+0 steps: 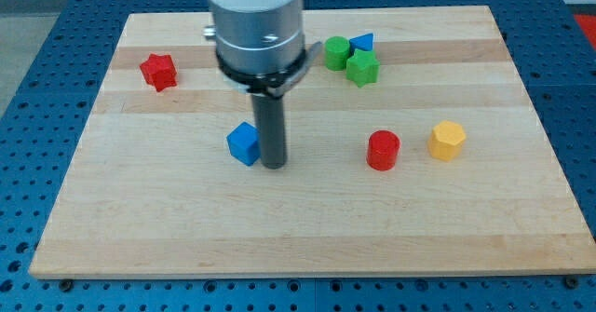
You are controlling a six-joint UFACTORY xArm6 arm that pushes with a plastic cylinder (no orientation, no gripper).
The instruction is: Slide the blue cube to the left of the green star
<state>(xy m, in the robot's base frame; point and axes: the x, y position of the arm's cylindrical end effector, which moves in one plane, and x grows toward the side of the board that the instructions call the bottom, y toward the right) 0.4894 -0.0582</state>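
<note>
The blue cube [243, 143] sits left of the board's middle. My tip [273, 166] is down on the board just to the cube's right, touching or nearly touching it. The green star [362, 68] lies near the view's top, right of centre, well up and to the right of the cube. A green cylinder [336, 52] sits against the star's upper left, and a blue triangular block [362, 42] sits just above the star.
A red star [159, 71] lies at the upper left. A red cylinder [383, 150] and a yellow hexagonal block [447, 140] sit right of centre. The wooden board [307, 228] rests on a blue perforated table.
</note>
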